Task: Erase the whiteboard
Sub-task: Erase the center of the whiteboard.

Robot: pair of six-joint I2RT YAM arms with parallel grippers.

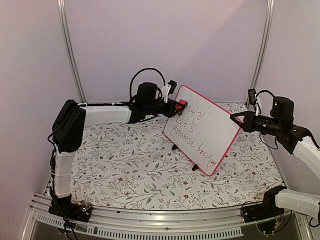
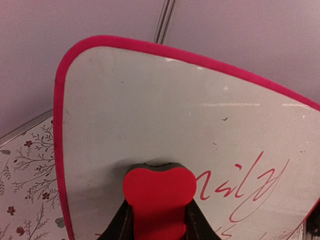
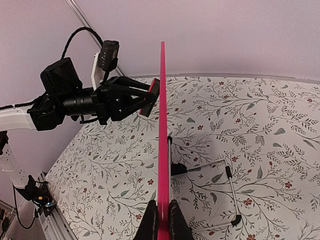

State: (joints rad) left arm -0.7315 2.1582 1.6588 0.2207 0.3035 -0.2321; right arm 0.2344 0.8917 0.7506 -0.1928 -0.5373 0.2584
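Observation:
The whiteboard (image 1: 205,127) stands upright on two black feet at mid-table, white with a red-pink frame and red handwriting. My left gripper (image 1: 176,106) is shut on a small red eraser (image 2: 159,192), whose dark pad presses against the board's upper left area (image 2: 165,115), just left of the writing. My right gripper (image 1: 235,119) is shut on the board's right edge; in the right wrist view the frame (image 3: 163,140) runs edge-on between my fingertips (image 3: 150,222), with the left gripper (image 3: 142,97) touching the board's far end.
A flowered cloth (image 1: 130,165) covers the table. Behind the board a thin wire stand (image 3: 227,185) rests on the cloth. Pale walls and metal posts (image 1: 70,50) enclose the back and sides. An aluminium rail (image 1: 160,220) runs along the near edge.

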